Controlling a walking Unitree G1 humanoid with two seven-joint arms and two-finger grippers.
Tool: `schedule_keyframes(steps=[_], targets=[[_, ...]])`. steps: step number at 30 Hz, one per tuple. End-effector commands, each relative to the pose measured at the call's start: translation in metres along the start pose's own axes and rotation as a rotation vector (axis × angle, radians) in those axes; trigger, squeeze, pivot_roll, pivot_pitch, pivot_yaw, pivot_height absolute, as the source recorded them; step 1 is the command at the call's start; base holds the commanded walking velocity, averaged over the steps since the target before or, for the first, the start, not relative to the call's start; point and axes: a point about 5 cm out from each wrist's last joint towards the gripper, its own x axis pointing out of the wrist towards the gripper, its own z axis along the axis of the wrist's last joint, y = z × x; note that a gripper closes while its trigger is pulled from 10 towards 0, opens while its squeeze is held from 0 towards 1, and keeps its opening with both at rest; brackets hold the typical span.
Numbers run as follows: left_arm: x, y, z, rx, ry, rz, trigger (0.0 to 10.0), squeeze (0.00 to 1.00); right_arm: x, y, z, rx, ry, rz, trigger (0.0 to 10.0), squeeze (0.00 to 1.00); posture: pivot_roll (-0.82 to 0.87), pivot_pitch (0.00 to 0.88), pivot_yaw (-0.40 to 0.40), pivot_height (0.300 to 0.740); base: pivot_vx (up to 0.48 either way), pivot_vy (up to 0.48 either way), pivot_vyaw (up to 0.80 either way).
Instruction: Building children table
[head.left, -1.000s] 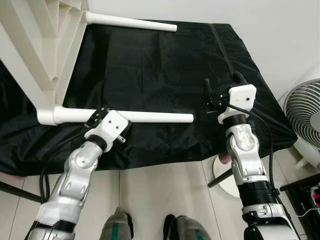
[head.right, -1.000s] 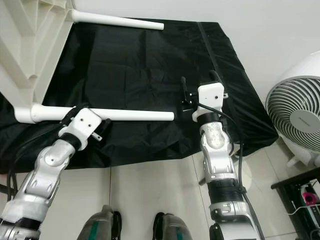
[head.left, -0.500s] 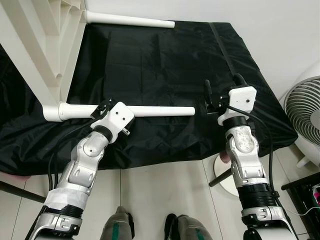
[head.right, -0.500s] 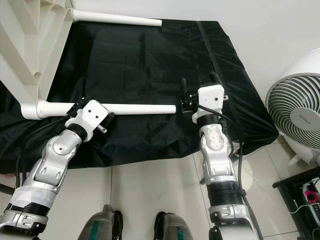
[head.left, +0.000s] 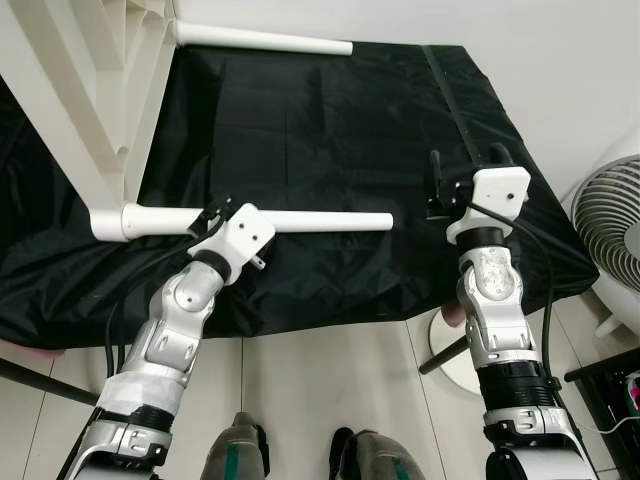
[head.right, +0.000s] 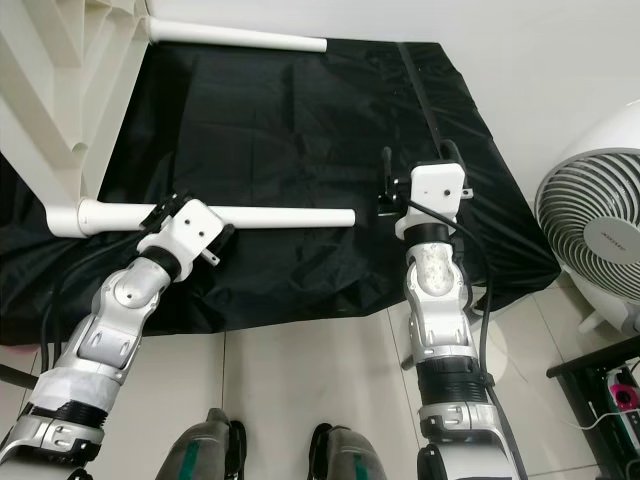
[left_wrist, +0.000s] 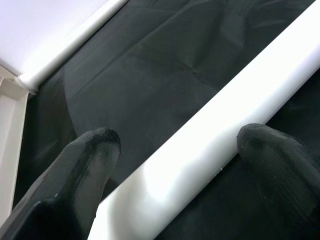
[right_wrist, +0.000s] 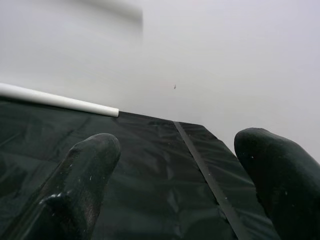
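The white children's table (head.left: 70, 90) lies tipped on its side on a black cloth (head.left: 330, 130), to the left of both grippers. Its near leg (head.left: 320, 222) projects rightward across the cloth; the far leg (head.left: 265, 40) lies well beyond both grippers, along the back edge.

Left gripper (left_wrist: 175, 165): the fingers (left_wrist: 85, 165) straddle the near leg, one on each side, with visible gaps. The jaws are spread and not clamped. The leg's socket end lies to the gripper's left, its free tip to the right.

Right gripper (right_wrist: 175, 175): positioned to the right of the leg tip, clear of it, above the cloth. The fingers (right_wrist: 85, 180) are spread with nothing between them. A white fan (head.right: 595, 240) stands on the floor further right.

Hazards:
- If the left jaws close off-centre, the round, smooth leg is likely to roll or slip out.
- A sideways push on the leg may lever the table, which rests on one edge, and shift or topple it.
- The loose cloth may bunch under a finger.

Markings: a small printed marking, too small to read, is visible on the fan's hub.
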Motion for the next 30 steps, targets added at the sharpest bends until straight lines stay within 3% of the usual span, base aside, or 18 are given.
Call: schedule_keyframes(steps=[1, 3, 5, 8, 9, 10, 11, 12, 13, 17, 19, 21, 24, 26, 30], targets=[[0.000, 0.020, 0.005, -0.009, -0.012, 0.284, 10.0, 0.00, -0.001, 0.003, -0.001, 0.026, 0.011, 0.008, 10.0, 0.00, 0.15, 0.098, -0.025, 0.740, 0.000, 0.000, 0.00], [0.000, 0.020, 0.005, -0.009, -0.012, 0.284, 10.0, 0.00, -0.001, 0.003, -0.001, 0.026, 0.011, 0.008, 10.0, 0.00, 0.15, 0.098, -0.025, 0.740, 0.000, 0.000, 0.00], [-0.005, 0.025, 0.009, -0.093, -0.045, 0.268, 10.0, 0.00, -0.004, 0.009, -0.002, 0.037, 0.016, 0.043, 10.0, 0.00, 0.15, 0.100, -0.025, 0.740, 0.000, 0.000, 0.00], [-0.007, 0.025, 0.010, -0.120, -0.057, 0.260, 10.0, 0.00, -0.005, 0.010, -0.003, 0.036, 0.017, 0.049, 10.0, 0.00, 0.15, 0.100, -0.025, 0.740, 0.000, 0.000, 0.00], [-0.016, 0.025, 0.016, -0.189, -0.126, 0.214, 10.0, 0.00, -0.006, 0.013, -0.003, 0.026, 0.014, 0.070, 10.0, 0.00, 0.16, 0.100, -0.033, 0.740, 0.000, 0.000, 0.00], [-0.016, 0.025, 0.016, -0.189, -0.126, 0.214, 10.0, 0.00, -0.006, 0.013, -0.003, 0.026, 0.014, 0.070, 10.0, 0.00, 0.16, 0.100, -0.033, 0.740, 0.000, 0.000, 0.00], [-0.038, 0.031, 0.024, -0.431, -0.251, 0.162, 10.0, 0.00, -0.001, 0.020, 0.003, -0.048, -0.021, 0.097, 10.0, 0.00, 0.17, 0.098, -0.044, 0.740, 0.000, 0.000, 0.00], [-0.038, 0.031, 0.024, -0.431, -0.251, 0.162, 10.0, 0.00, -0.001, 0.020, 0.003, -0.048, -0.021, 0.097, 10.0, 0.00, 0.17, 0.098, -0.044, 0.740, 0.000, 0.000, 0.00], [-0.046, 0.033, 0.026, -0.505, -0.293, 0.147, 10.0, 0.00, 0.003, 0.021, 0.005, -0.086, -0.034, 0.089, 10.0, 0.00, 0.17, 0.095, -0.054, 0.740, 0.000, 0.000, 0.00], [-0.050, 0.034, 0.026, -0.548, -0.309, 0.142, 10.0, 0.00, 0.007, 0.023, 0.006, -0.093, -0.035, 0.083, 10.0, 0.00, 0.18, 0.094, -0.059, 0.740, 0.000, 0.000, 0.00], [-0.053, 0.036, 0.020, -0.582, -0.281, 0.164, 10.0, 0.00, 0.020, 0.038, 0.017, -0.074, -0.087, 0.163, 10.0, 0.00, 0.19, 0.089, -0.077, 0.740, 0.000, 0.000, 0.00], [-0.053, 0.036, 0.020, -0.582, -0.281, 0.164, 10.0, 0.00, 0.020, 0.038, 0.017, -0.074, -0.087, 0.163, 10.0, 0.00, 0.19, 0.089, -0.077, 0.740, 0.000, 0.000, 0.00], [-0.053, 0.036, 0.018, -0.577, -0.260, 0.195, 10.0, 0.00, 0.031, 0.049, 0.036, -0.083, -0.170, 0.267, 10.0, 0.00, 0.19, 0.086, -0.097, 0.740, 0.000, 0.000, 0.00], [-0.053, 0.036, 0.017, -0.571, -0.251, 0.209, 10.0, 0.00, 0.035, 0.050, 0.045, -0.109, -0.211, 0.294, 10.0, 0.00, 0.19, 0.085, -0.103, 0.740, 0.000, 0.000, 0.00], [-0.053, 0.035, 0.015, -0.576, -0.236, 0.229, 10.0, 0.00, 0.040, 0.054, 0.064, -0.247, -0.350, 0.368, 10.0, 0.00, 0.18, 0.088, -0.110, 0.740, 0.000, 0.000, 0.00]])
